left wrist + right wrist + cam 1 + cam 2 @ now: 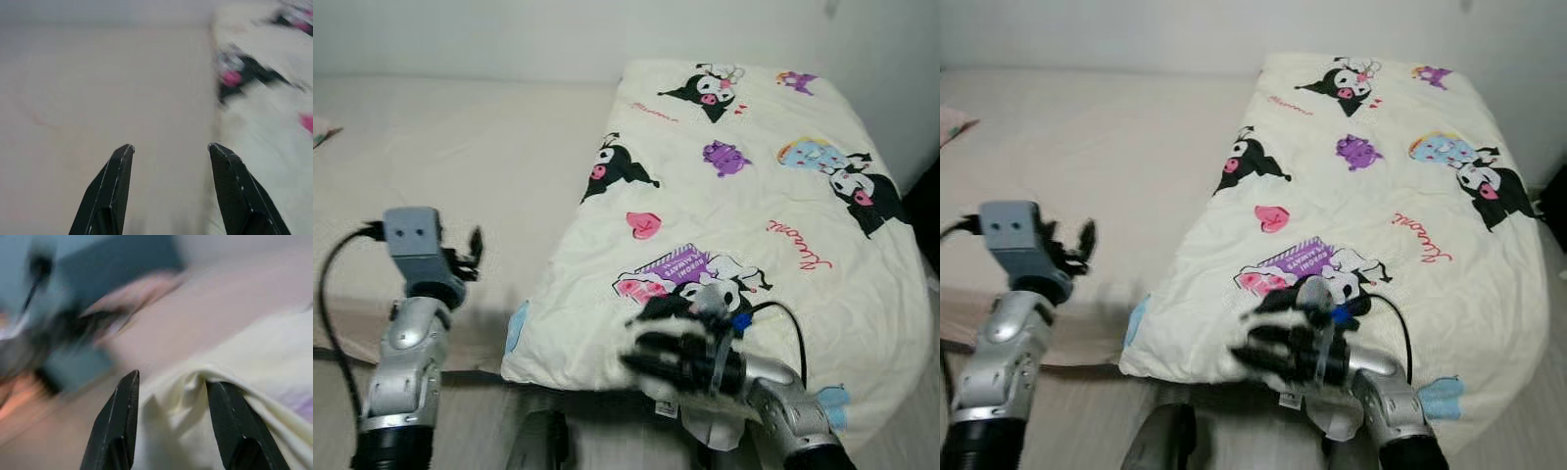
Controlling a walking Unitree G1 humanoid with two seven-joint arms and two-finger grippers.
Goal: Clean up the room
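A bed (460,166) carries a cream cartoon-print blanket (734,215) spread over its right half. The right gripper (168,382), fingers parted, straddles a fold at the blanket's near edge. The left gripper (168,149) hovers over the bare sheet, fingers released.

Wall: a plain pale wall (509,34) ran behind the bed.
Bed: a big bed (460,166) with a pale pink-beige sheet took up most of the room.
Floor: a strip of light striped floor (475,431) showed just below the bed's near edge.
Dark corner: something dark (928,211) stood at the far right side, too hidden to tell.
Light: it was soft and even, with a small shadow under the bed's edge.
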